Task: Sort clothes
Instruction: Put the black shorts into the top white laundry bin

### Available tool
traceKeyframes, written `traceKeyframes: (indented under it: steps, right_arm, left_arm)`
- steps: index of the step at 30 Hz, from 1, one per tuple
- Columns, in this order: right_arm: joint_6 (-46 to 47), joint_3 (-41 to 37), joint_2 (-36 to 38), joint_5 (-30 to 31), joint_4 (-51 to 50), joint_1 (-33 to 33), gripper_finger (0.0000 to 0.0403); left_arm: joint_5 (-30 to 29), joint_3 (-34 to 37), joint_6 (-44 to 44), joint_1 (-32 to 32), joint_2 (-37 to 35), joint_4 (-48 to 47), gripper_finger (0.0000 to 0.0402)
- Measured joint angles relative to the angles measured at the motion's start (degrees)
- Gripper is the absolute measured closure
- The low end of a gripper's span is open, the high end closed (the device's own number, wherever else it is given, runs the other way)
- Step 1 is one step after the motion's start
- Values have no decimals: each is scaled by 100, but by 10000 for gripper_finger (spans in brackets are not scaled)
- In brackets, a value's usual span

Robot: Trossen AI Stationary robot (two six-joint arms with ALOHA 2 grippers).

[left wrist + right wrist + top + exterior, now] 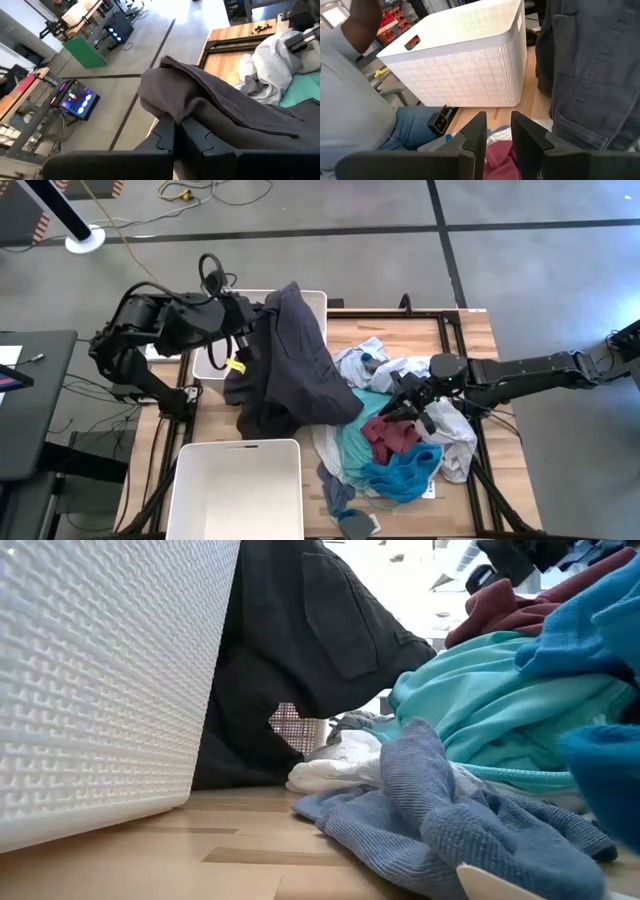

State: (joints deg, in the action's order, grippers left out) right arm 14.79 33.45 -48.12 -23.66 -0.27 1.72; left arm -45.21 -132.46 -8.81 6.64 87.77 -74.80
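Observation:
My left gripper (258, 320) is over the far white bin (312, 300) and shut on a large dark grey garment (295, 370), which also shows in the low view (300, 640). To the right of that garment lies the clothes pile, with white (400, 370), teal (352, 445), maroon (388, 435) and bright blue (405, 475) pieces. A blue-grey cloth (450, 810) lies at the pile's near edge. My right gripper (402, 405) hovers over the pile, open and empty, with maroon fabric (500, 156) just below its fingers. My left gripper pinches a bunched fold of the dark grey garment (170, 107) between its two fingers, coming about level from the table's left. The fold is lifted. The garment spreads away from the fingers and hangs down, its lower part (265, 415) resting on the table beside the pile.
A second white bin (235, 490) stands at the near left, and it shows as a ribbed wall in the low view (100, 690). A person in a grey top and jeans (355, 110) sits beyond the table's near-left side. Bare wood (470, 340) shows at the far right.

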Motion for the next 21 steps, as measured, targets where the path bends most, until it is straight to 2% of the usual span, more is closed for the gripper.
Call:
traceKeyframes:
  steps: [18,21]
  right_arm:
    - [17,0,0,2,30,0,296]
    - [16,0,0,359,31,9,296]
  left_arm:
    - [24,0,369,-12,-2,-440,400]
    - [26,0,371,-12,-2,-438,400]
